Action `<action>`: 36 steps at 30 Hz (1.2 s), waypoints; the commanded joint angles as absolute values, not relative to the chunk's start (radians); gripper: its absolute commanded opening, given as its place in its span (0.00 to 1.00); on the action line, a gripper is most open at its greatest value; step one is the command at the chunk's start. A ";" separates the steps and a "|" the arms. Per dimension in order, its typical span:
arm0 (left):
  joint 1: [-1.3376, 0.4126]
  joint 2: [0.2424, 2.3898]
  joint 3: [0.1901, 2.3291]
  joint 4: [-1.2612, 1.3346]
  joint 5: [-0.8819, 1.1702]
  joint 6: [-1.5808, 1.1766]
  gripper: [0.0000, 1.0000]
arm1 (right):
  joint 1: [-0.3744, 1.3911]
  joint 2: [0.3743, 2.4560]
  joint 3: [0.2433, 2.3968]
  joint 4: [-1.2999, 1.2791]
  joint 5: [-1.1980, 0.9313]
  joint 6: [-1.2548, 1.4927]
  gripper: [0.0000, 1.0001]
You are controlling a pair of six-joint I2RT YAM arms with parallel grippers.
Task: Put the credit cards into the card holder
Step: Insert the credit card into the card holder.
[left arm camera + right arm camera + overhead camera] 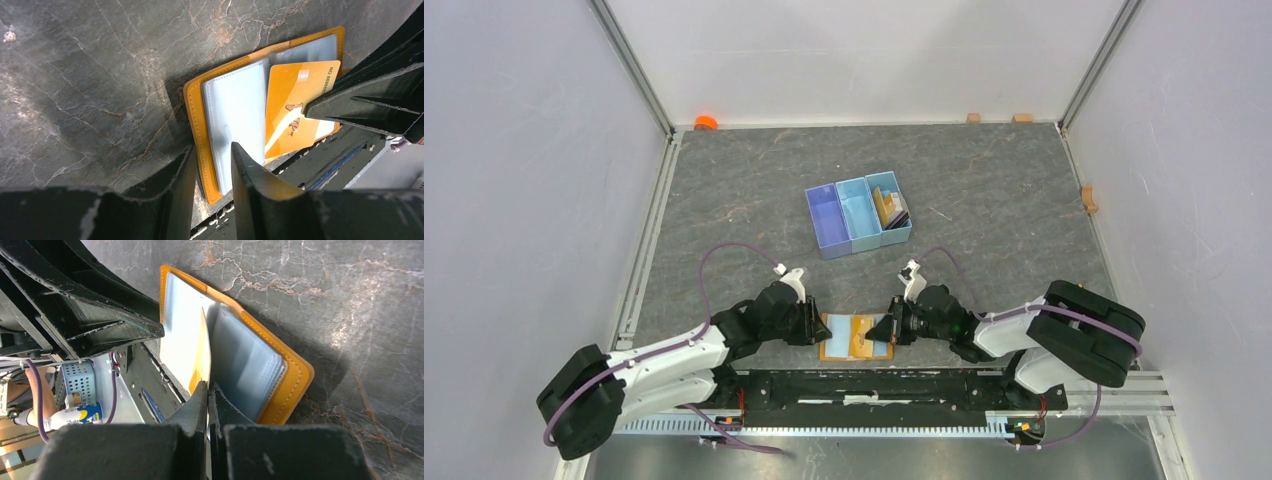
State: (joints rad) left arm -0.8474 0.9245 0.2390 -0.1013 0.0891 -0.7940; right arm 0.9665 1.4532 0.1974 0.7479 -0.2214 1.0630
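Open card holder (857,338) flat on desk (724,200), right claw (208,384) pinched on gold credit card (295,95) over its sleeves, left claw (212,146) narrowly parted astride its left cover

1 card holder (199,131). 1 gold card (295,102). 1 blue tray (828,222), 3 compartments. Stacked cards (891,209) inside it: maybe 3 or 4, too bunched to count. 3 wooden blocks (973,117). 1 small orange object (706,122).
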 commanded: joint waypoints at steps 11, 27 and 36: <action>-0.845 0.976 0.221 -0.124 0.083 -0.770 0.27 | 0.968 1.557 0.198 0.774 -0.175 1.122 0.00; -0.845 0.969 0.219 -0.122 0.082 -0.770 0.20 | 0.977 1.582 0.171 0.712 -0.242 1.150 0.00; -0.845 0.973 0.218 -0.117 0.081 -0.767 0.15 | 0.977 1.551 0.188 0.563 -0.235 1.127 0.00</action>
